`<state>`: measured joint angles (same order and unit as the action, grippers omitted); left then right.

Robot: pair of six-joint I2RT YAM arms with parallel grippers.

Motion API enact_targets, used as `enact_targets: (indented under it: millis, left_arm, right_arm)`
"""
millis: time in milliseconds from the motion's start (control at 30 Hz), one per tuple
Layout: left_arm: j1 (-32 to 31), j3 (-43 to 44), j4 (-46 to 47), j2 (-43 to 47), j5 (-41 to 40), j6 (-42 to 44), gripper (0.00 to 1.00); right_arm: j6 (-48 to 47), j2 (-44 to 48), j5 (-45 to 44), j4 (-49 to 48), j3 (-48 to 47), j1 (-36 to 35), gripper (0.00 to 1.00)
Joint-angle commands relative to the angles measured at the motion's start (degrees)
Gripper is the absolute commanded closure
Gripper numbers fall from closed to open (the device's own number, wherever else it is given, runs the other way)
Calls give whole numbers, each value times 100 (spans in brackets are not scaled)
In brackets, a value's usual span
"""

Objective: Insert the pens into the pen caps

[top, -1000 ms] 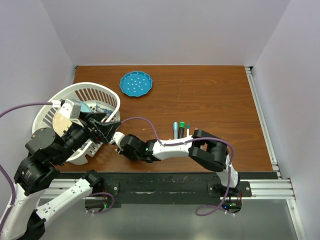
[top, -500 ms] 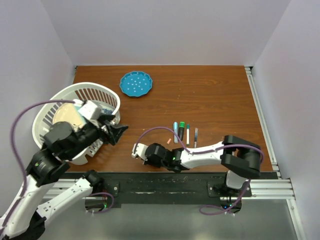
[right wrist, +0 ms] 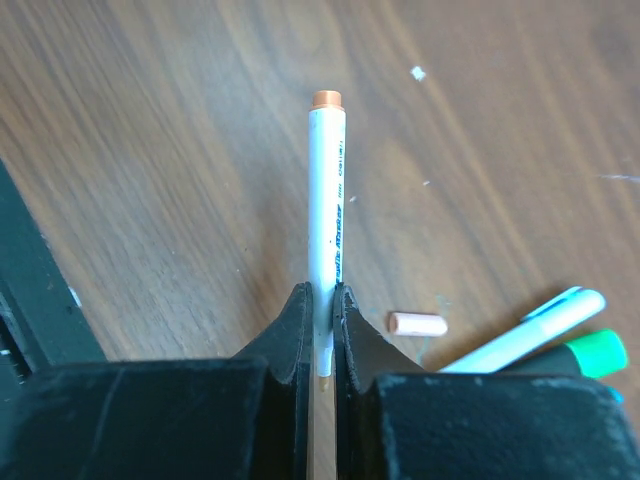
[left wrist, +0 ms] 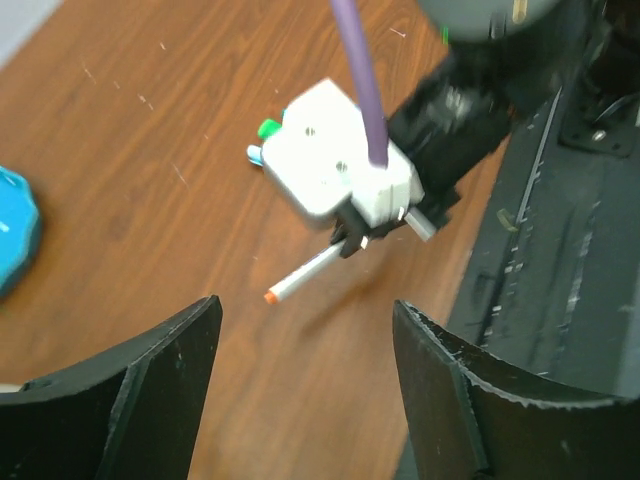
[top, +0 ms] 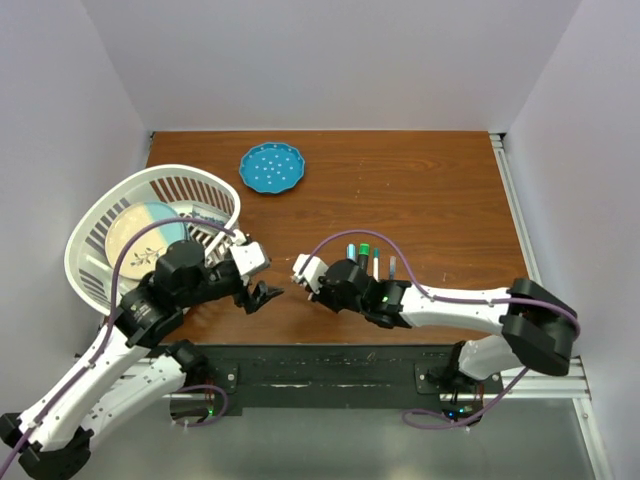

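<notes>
My right gripper [right wrist: 322,300] is shut on a white pen [right wrist: 327,200] with an orange end and holds it above the table. In the left wrist view this pen [left wrist: 303,280] sticks out of the right gripper [left wrist: 352,240] toward my left gripper [left wrist: 305,305], which is open and empty, a short gap away. From above, the left gripper [top: 265,295] and right gripper [top: 303,280] face each other near the front middle. A small pink cap [right wrist: 417,323] lies on the wood. Several more pens [top: 364,252], some with green and teal caps, lie side by side behind the right arm.
A white laundry-style basket [top: 100,215] holding a plate stands at the left. A blue dotted plate [top: 271,168] lies at the back. The black base rail [top: 320,365] runs along the near edge. A capped pen and a green cap [right wrist: 595,352] lie right of the held pen.
My left gripper has swung out from over the basket down to the front middle. My right gripper has moved right and back from beside the basket, and now faces the left one.
</notes>
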<state>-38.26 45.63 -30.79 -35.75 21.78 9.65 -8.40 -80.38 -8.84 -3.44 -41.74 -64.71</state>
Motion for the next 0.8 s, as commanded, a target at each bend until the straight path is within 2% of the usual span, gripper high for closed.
enact_targets:
  millis: [0,133,400,767]
  left_arm:
    - [20,-186,433,-10,107,1135,25]
    - [-23,-212,459,-283,239,1557,25]
    - [-348,-274,723,-907,2,2470,27]
    - [-577,-362,1154,-1373,-156,2990,28]
  right_arm:
    - [-12,531,286,-25,87,134,100]
    - [-118,874,374,326,-62,151,100]
    - [-144,1129,647,967,-431,143,100]
    - [-91,1244,858,1188,-739,151,100]
